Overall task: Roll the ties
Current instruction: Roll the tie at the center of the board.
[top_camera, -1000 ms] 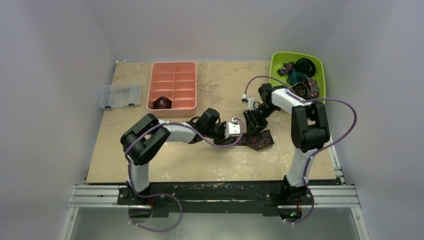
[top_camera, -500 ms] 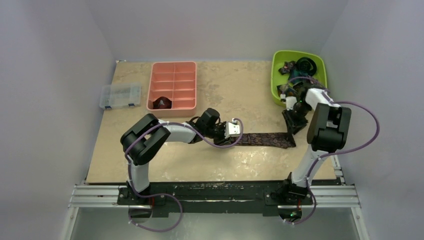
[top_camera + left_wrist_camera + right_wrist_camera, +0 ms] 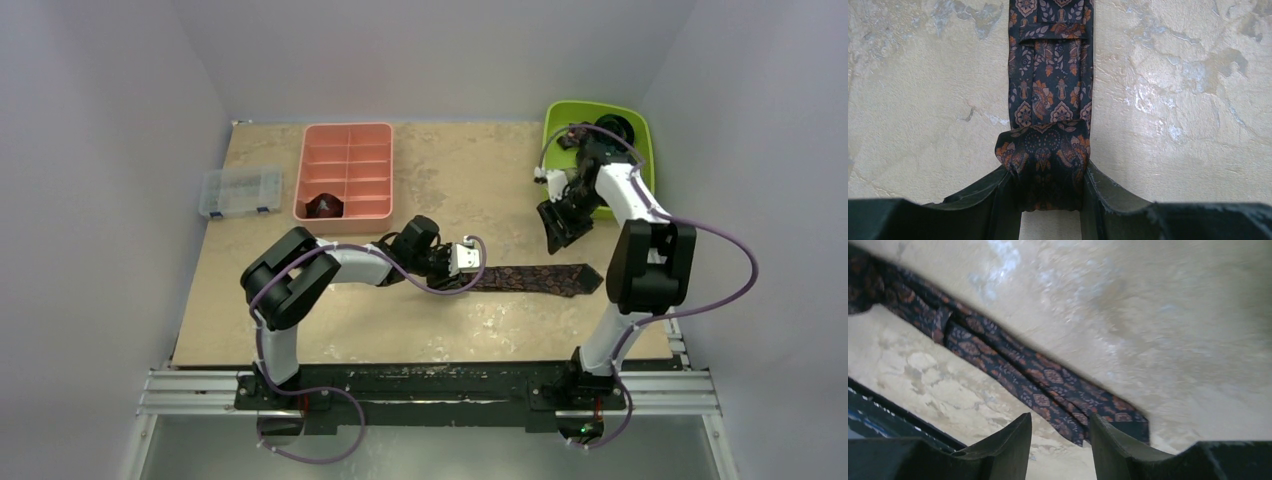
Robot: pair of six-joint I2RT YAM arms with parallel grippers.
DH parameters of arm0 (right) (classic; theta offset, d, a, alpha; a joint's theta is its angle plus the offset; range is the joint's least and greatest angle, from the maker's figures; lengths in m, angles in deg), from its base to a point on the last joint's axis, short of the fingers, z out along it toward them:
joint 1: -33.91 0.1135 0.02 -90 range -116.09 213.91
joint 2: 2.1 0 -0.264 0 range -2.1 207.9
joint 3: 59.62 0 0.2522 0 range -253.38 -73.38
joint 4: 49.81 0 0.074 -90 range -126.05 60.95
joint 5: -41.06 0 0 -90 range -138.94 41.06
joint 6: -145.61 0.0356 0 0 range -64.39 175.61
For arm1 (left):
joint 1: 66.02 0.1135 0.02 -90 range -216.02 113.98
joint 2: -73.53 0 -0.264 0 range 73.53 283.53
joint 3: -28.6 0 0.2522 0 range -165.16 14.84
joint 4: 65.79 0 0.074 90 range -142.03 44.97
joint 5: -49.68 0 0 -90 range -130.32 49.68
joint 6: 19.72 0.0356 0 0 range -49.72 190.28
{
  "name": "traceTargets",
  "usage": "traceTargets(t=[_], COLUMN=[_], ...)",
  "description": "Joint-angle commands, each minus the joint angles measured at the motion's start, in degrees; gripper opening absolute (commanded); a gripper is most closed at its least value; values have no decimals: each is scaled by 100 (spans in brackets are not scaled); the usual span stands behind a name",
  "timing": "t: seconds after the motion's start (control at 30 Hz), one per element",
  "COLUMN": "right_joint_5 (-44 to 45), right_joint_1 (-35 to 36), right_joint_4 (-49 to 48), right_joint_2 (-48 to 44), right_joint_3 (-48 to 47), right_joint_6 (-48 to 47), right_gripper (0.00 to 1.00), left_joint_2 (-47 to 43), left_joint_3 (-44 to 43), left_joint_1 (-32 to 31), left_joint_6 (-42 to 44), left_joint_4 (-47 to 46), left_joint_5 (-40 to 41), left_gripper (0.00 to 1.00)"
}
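Note:
A dark brown-maroon patterned tie (image 3: 540, 278) lies stretched out flat across the table's middle right. Its left end is wound into a small coil (image 3: 1044, 160), and my left gripper (image 3: 476, 276) (image 3: 1050, 200) is shut on that coil, one finger on each side. The flat strip (image 3: 1050, 75) runs straight away from the coil. My right gripper (image 3: 557, 226) (image 3: 1060, 440) hangs open and empty above the table, behind the tie's wide pointed end (image 3: 1118, 422). More ties (image 3: 610, 130) lie in the green bin (image 3: 549, 130), partly hidden by my right arm.
A pink compartment tray (image 3: 365, 170) stands at the back left with one rolled tie (image 3: 324, 207) in a near cell. A clear plastic box (image 3: 238, 190) sits at the table's left edge. Purple cables loop off both arms.
My right gripper drew the tie's bunched wide end out to the right, let it go and lifted back toward the green bin. The tie now lies straight. My left gripper has not moved.

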Motion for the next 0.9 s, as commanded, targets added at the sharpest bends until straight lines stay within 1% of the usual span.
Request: traceTargets(t=[0.0, 0.07, 0.27, 0.5, 0.87], right_joint_5=[-83, 262, 486, 867, 465], right_joint_1=[-48, -108, -364, -412, -419], right_joint_4=[141, 101, -55, -366, -581], right_joint_2=[-300, -316, -600, -673, -83], right_joint_3=[757, 1010, 1507, 2037, 1931], right_joint_6=[-776, -877, -579, -308, 154], right_gripper=[44, 42, 41, 45, 45], left_joint_2=[286, 281, 312, 337, 342], left_joint_3=[178, 176, 101, 121, 201], left_joint_1=[76, 76, 74, 76, 71], left_joint_6=[145, 148, 221, 201, 118], left_joint_4=[1066, 1079, 1118, 1090, 1021], left_joint_5=[333, 325, 316, 300, 300], left_gripper=[13, 13, 14, 13, 13])
